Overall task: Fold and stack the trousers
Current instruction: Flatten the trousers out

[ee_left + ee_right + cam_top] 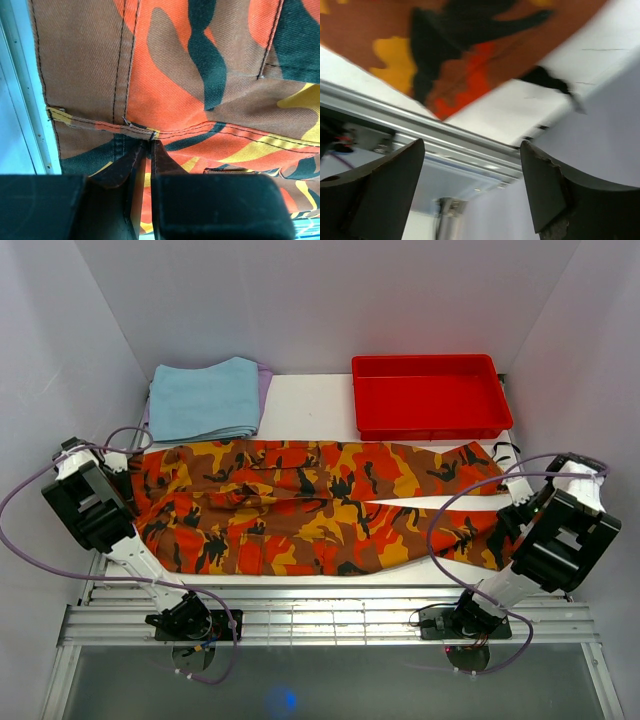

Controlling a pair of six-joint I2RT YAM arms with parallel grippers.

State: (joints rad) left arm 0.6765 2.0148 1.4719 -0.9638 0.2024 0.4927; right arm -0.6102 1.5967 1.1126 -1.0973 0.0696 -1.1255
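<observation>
The left hand, elbow bent outward, pointed at the waistband seam of the trousers, fingers a slit apart; whether they pinched cloth could not be told. The right hand hung spread near the leg ends by the right edge of the desk. The trousers lay flat, waist at the left edge.

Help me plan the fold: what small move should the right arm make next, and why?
Probably lower the right gripper onto the near leg hem of the trousers and close. It is open and empty off the cloth, the left gripper sits at the waistband, and the trousers lie flat, unfolded.
</observation>
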